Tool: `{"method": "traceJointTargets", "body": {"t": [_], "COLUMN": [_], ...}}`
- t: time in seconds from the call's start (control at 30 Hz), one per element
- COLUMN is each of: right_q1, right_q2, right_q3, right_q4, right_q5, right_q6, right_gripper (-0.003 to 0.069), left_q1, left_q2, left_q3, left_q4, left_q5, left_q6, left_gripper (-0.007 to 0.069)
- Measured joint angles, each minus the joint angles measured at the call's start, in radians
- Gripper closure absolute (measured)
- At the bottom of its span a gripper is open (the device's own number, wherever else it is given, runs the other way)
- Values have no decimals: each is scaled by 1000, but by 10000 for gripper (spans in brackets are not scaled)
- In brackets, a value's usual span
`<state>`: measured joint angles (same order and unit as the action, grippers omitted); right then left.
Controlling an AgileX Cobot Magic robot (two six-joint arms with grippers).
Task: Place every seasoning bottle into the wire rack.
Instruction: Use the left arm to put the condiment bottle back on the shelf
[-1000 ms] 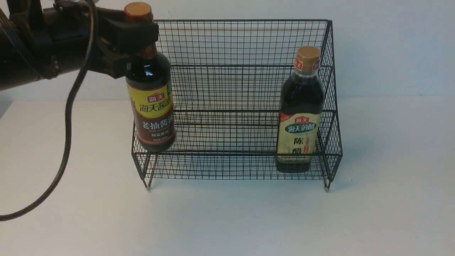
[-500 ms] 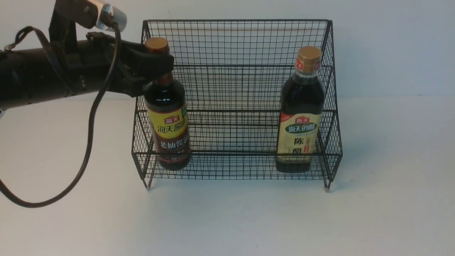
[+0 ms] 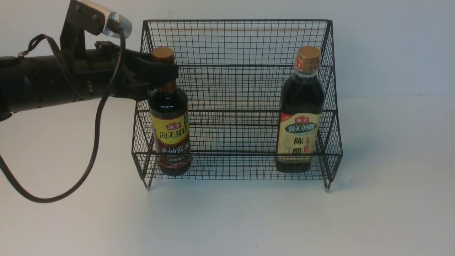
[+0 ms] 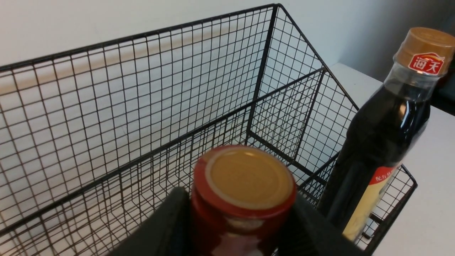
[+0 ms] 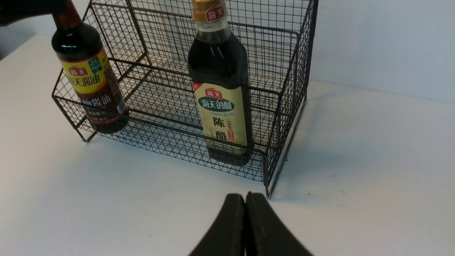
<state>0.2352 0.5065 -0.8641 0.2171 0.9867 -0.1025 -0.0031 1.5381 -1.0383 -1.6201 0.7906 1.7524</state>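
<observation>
While the left gripper (image 3: 160, 76) grips the red-necked bottle (image 3: 170, 131), only the right wrist view shows the right gripper (image 5: 245, 201), closed.

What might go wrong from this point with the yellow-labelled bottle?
The left pincer grips the yellow-labelled bottle by its neck, near the rack's left side. It could tip if let go before its base settles. The pincer might also snag the mesh while backing out.

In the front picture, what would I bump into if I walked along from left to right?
The left arm, then the soy sauce bottle with the yellow label, then the vinegar bottle with the cream label.
</observation>
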Motion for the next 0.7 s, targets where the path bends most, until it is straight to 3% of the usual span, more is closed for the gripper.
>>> {"method": "traceJointTargets", "body": {"t": [0.37,0.7], "right_q1": [0,0], "right_q2": [0,0], "right_q3": [0,0], "right_q4": [0,0], "right_q5": [0,2], "right_q6": [0,0], "right_gripper": [674,674], "left_q1": [0,11], "left_q2": [2,-2], "left_q3": [-1,-6], "left_q4": [2,-46], "left_q5": [4,42], "left_q6": [-36,-157], "left_gripper": [331,239]}}
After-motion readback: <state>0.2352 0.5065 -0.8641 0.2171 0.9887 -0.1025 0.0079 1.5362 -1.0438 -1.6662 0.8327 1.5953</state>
